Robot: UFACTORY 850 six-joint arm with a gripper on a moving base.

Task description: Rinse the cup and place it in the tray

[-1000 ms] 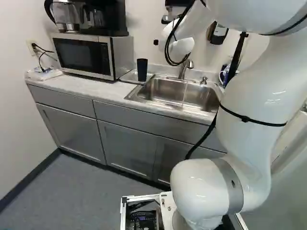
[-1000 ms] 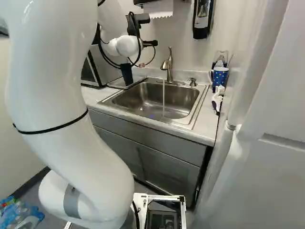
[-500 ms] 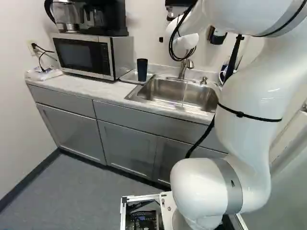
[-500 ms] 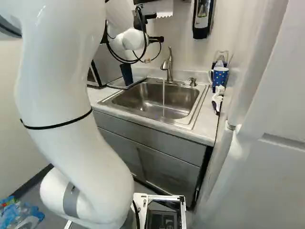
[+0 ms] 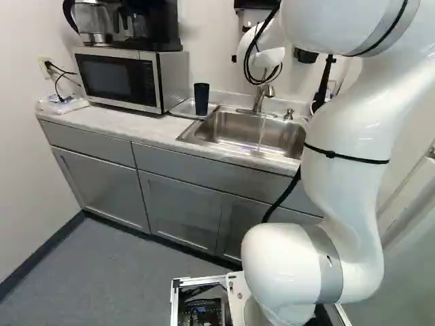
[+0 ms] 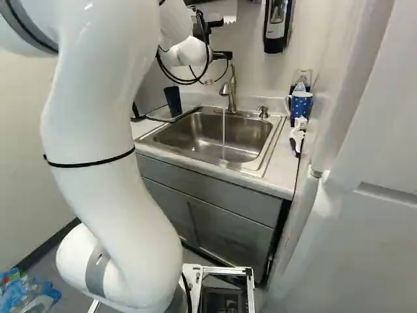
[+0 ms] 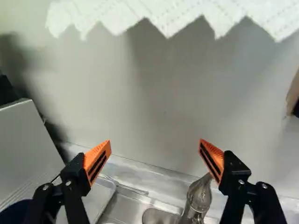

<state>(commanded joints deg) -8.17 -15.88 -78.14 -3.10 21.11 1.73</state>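
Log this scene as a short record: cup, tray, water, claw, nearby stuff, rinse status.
cup: dark, standing on tray, outside claw
cup_point: cup
tray: tray on counter, between microwave and sink
water: running from faucet into sink
claw: open, nothing between fingers
nearby: blue spotted mug across sink from tray
rinsed: cannot tell
placed: yes, cup on tray

Left base view: pale wall at 9 o'clock, dark baseboard at 8, grey floor at 7. Light countertop at 10, grey cabinets below. Right base view: white panel at 4. Wrist view: soft shadows on back wall at 12.
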